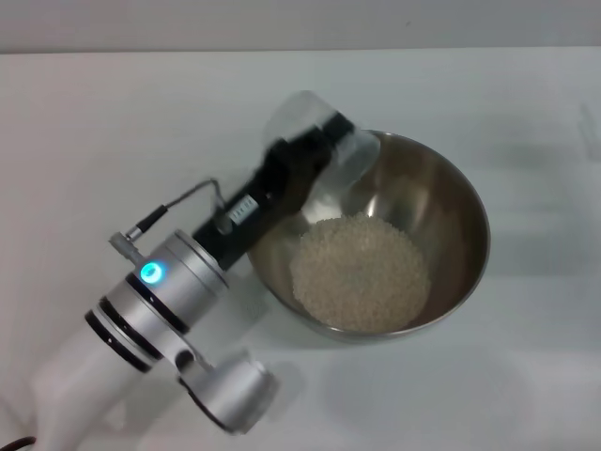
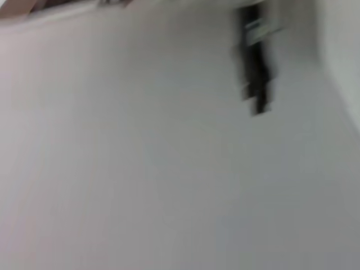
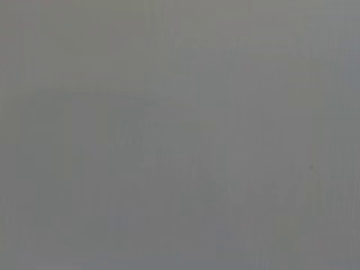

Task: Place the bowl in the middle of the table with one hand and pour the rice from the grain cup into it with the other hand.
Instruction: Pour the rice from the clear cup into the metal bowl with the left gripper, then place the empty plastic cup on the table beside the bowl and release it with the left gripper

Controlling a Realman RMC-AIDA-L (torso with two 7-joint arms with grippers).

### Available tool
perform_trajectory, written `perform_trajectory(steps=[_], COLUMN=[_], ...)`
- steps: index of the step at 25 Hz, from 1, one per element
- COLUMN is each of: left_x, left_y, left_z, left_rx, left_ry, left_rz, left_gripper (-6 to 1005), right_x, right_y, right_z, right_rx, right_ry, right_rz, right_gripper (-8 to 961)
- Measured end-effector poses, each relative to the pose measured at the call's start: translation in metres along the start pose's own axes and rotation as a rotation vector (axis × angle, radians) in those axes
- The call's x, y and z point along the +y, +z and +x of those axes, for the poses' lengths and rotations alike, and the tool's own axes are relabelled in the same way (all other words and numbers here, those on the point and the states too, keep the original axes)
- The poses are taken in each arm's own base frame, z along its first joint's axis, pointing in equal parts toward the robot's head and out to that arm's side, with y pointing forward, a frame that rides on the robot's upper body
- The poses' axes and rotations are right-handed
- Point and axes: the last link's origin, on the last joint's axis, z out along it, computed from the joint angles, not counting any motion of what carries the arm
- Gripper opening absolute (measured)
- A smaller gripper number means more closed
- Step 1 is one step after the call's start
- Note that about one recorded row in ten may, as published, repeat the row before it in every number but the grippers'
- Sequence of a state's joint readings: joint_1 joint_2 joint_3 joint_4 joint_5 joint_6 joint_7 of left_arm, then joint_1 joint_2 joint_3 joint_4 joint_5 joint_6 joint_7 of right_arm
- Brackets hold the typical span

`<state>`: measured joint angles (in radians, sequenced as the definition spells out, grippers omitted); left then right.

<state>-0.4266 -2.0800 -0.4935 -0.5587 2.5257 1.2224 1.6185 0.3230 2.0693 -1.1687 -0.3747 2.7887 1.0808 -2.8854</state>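
The left gripper [image 1: 315,150] is holding the grain cup [image 1: 324,141], with its fingers closed around the cup. It is tipping the cup over the far-left rim of the bowl [image 1: 451,202], with the open mouth pointing down into the bowl. The bowl is sitting on the table [image 1: 94,122], close to the middle. The rice [image 1: 362,272] is lying in a pale heap at the bottom of the bowl. The cup is looking clear and almost empty, so I think the pour is nearly over.

To do this step well, the arm should be keeping the cup's mouth inside the rim, so no grains are falling on the table. A slow tilt is best. The cup should not be bumping the bowl, or the bowl could slide.

The right gripper is showing, blurred, near the top of the left wrist view.
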Motion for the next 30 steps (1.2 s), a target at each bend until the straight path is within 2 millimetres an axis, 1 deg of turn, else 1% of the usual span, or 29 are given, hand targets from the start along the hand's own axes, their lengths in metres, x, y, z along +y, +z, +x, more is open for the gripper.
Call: perform_trajectory(steps=[1,2,3,5,7,8,11,13,15,18,20,30], left_x=[-0.005,-0.006,-0.008,-0.008,-0.005,-0.002,0.011,0.022,0.031,0.041,0.046,0.060], left_y=[0.002,0.002,0.003,0.004,0.003,0.001,-0.007,-0.014,-0.020,-0.027,-0.030,-0.034], left_z=[-0.005,-0.008,-0.014,-0.027,-0.044,-0.054,-0.079,-0.094,-0.104,-0.115,-0.119,-0.116], left_rx=[-0.042,-0.063,-0.101,-0.173,-0.264,-0.318,-0.450,-0.539,-0.599,-0.676,-0.707,-0.772], left_ry=[-0.114,-0.171,-0.274,-0.453,-0.662,-0.780,-1.029,-1.183,-1.281,-1.396,-1.430,-1.460], left_rz=[0.025,0.034,0.050,0.076,0.105,0.124,0.149,0.159,0.161,0.161,0.152,0.061], left_gripper=[31,31,31,31,31,31,31,31,31,31,31,31], right_x=[0.000,0.000,0.000,0.000,0.001,0.001,0.001,0.001,0.001,0.001,0.001,0.000], right_y=[0.000,0.001,0.001,0.002,0.002,0.002,0.003,0.003,0.003,0.003,0.004,0.004], right_z=[0.000,0.000,-0.001,-0.001,-0.001,-0.001,-0.001,-0.001,-0.001,-0.002,-0.002,-0.003], right_rx=[0.000,-0.001,-0.002,-0.002,-0.003,-0.003,-0.004,-0.004,-0.004,-0.005,-0.007,-0.010], right_ry=[0.000,0.000,-0.001,-0.001,-0.001,-0.001,0.000,0.000,0.000,0.000,-0.001,-0.003], right_rz=[0.000,-0.001,-0.002,-0.002,-0.003,-0.003,-0.004,-0.004,-0.004,-0.004,-0.005,-0.004], right_gripper=[492,492,492,492,492,492,492,491,491,491,491,490])
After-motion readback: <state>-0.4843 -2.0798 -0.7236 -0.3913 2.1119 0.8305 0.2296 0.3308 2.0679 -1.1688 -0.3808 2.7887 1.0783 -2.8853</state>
